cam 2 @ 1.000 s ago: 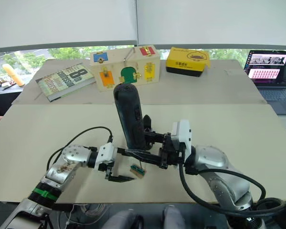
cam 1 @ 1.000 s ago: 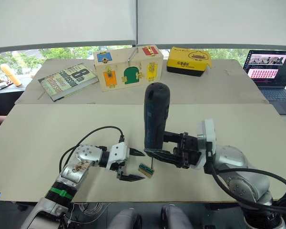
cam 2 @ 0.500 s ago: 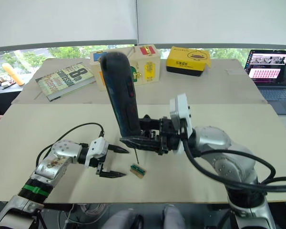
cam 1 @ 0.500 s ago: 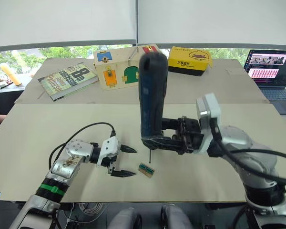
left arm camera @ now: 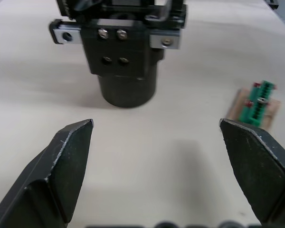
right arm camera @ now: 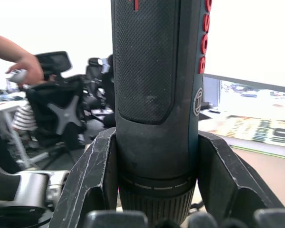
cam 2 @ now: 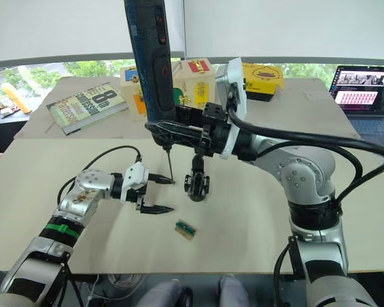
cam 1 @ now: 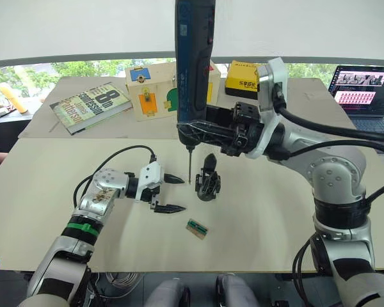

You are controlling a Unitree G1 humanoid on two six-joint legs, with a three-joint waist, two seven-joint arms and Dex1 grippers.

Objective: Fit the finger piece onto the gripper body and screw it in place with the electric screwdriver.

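Small green block [cam 1: 196, 228] on a tan base lies flat on near part of beige table [cam 1: 51, 179], w/ bare tabletop around it. Far side, L to R: book [cam 1: 89, 106] lying flat, wooden latch box [cam 1: 150, 93] w/ coloured doors, yellow box [cam 1: 243, 75] w/ black base. Open laptop [cam 1: 362, 96] far right, screen lit. Orange cylinder [cam 1: 11, 97] at far left edge.

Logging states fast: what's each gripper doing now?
Left gripper: open, empty.
Right gripper: shut on the screwdriver.
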